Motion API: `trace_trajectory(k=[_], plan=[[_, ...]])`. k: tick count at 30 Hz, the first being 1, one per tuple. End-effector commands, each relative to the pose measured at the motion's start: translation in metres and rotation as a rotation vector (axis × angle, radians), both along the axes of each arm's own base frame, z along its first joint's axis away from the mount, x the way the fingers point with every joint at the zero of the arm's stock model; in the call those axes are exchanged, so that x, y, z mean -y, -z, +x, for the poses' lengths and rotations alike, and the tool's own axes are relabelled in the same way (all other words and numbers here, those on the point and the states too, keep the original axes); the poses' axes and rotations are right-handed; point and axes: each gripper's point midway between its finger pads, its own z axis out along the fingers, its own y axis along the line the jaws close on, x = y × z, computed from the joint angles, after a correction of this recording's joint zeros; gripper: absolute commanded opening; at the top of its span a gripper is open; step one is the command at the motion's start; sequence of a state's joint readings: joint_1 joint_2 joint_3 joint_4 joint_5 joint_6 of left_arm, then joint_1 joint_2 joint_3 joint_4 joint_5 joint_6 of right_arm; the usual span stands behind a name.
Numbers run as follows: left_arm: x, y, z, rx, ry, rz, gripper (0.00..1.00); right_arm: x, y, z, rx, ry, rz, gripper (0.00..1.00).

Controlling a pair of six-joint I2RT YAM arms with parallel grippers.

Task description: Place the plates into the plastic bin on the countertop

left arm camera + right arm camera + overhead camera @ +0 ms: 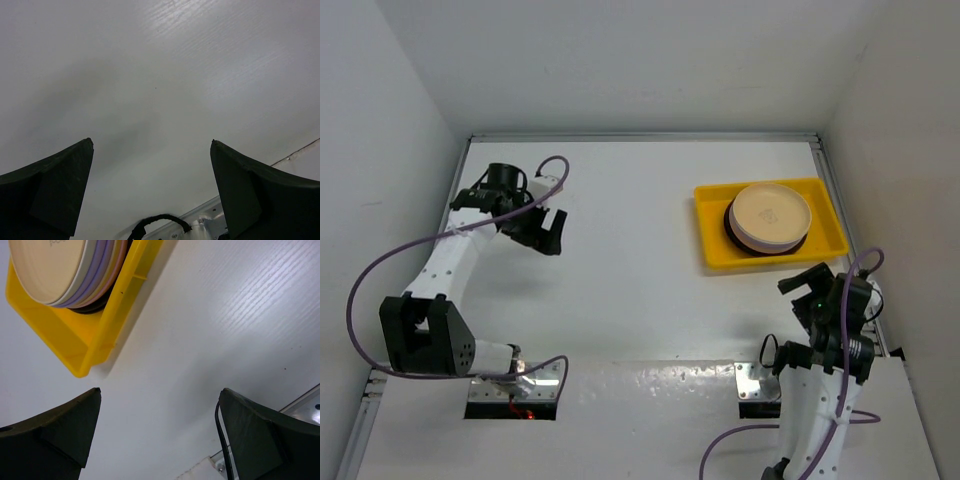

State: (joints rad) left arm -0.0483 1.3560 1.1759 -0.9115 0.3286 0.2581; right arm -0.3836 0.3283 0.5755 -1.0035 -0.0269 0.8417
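Nearest of all, well on the near side of the plastic bin [715, 256], the two arm bases sat on shiny metal brackets [751, 383]. Purple cables [358, 285] looped out from the arms.

The right gripper [803, 297] hung just on the near side of the bin, by its near right corner, and did not touch it. Its two dark fingers [55, 430] were spread wide apart and held nothing. In the right wrist view, a strip of white countertop [225, 315] lay between the fingers and the bin's near wall. A thin black wire [220, 440] ran along one finger.

The left gripper [556, 232] was far to the left of the bin, about level with it. Its fingers [50, 185] were also wide apart, with nothing between them. Under them was only the countertop, with a soft grey shadow on it. A loop of black wire [157, 221] showed at the bottom of the left wrist view.

The bin lay flat on the countertop. The plates [772, 217] sat inside it in one neat pile, and a bit of bare yellow floor showed to the right of the pile. The top plate was a pale peach colour with a small mark on it. From the right wrist view, the edges in the pile looked cream, purple and pink, with a dark one at the bottom.

A thin metal rail [832, 185] ran along the right side of the bin. Past the bin stood the white walls [620, 60].
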Motion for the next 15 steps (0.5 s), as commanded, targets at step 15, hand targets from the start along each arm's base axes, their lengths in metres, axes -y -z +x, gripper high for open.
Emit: trace_trajectory(k=[15], plan=[[-0.010,-0.025,-0.004,0.123,-0.020,0.012,1.00,-0.002,-0.001,-0.008,-0.017,-0.008,-0.006,1.00]])
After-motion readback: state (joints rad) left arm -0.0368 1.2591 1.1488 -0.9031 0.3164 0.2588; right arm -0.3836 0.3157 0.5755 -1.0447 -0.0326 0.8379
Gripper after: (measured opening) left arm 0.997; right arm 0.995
